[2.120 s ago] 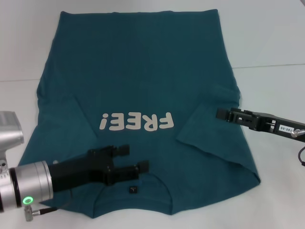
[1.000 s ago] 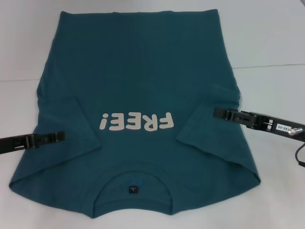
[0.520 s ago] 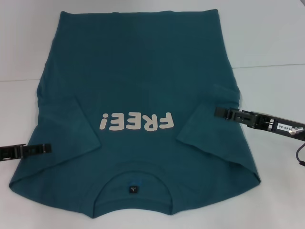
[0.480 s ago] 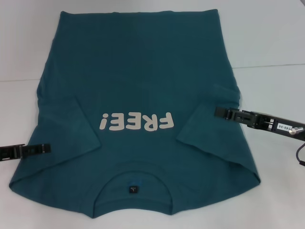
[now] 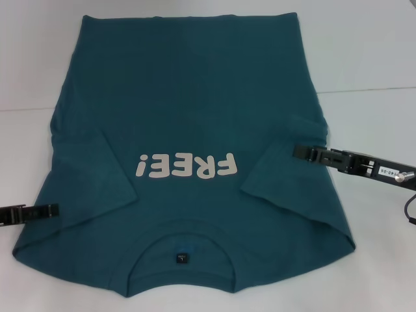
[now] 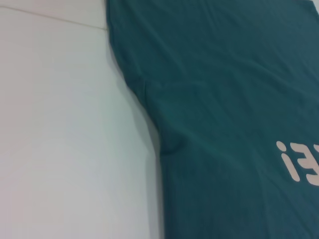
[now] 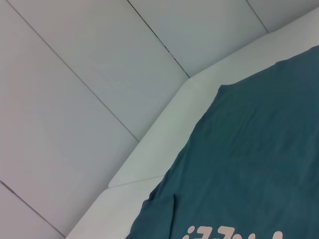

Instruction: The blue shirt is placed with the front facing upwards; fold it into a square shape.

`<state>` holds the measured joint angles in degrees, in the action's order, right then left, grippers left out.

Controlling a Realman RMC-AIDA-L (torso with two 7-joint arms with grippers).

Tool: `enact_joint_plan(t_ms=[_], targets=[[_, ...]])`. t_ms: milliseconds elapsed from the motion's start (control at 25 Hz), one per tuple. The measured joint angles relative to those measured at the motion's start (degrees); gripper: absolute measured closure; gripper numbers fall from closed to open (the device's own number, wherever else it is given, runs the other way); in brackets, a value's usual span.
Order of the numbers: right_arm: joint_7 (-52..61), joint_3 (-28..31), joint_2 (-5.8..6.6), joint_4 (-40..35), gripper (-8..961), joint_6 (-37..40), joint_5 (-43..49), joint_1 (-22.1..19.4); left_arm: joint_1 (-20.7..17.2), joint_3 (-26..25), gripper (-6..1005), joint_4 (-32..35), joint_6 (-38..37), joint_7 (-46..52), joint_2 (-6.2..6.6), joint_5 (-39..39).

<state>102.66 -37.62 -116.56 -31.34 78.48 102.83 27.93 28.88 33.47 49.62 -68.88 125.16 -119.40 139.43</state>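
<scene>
The blue shirt (image 5: pixel 188 104) lies flat on the white table, front up, with its collar and small dark label (image 5: pixel 182 258) toward me and the cream "FREE!" lettering (image 5: pixel 185 166) across the middle. My left gripper (image 5: pixel 52 210) reaches in low from the left, its tip at the outer edge of the left sleeve (image 5: pixel 84 182). My right gripper (image 5: pixel 298 152) comes in from the right, its tip over the upper part of the right sleeve (image 5: pixel 292 188). The left wrist view shows the shirt (image 6: pixel 224 99) and its side edge, and the right wrist view shows the shirt (image 7: pixel 249 164) as well.
The white table (image 5: pixel 370 58) extends bare on both sides of the shirt and behind it. In the right wrist view the table's far edge (image 7: pixel 159 134) shows, with grey wall panels (image 7: pixel 75 74) beyond it. A cable (image 5: pixel 409 211) hangs by the right arm.
My left gripper has pulled back from above the collar to the left sleeve's outer edge, still sliding left. The right gripper has hardly moved. The shirt lies unchanged.
</scene>
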Motion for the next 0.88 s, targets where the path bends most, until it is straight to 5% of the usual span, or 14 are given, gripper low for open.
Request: enact_joint_plan(t_ms=[880], targets=[[0.09,0.33,0.02,-0.03,21,0.00,0.00,0.19,0.32,0.52,80,0.12,-3.08,-0.69,0.02,3.02]])
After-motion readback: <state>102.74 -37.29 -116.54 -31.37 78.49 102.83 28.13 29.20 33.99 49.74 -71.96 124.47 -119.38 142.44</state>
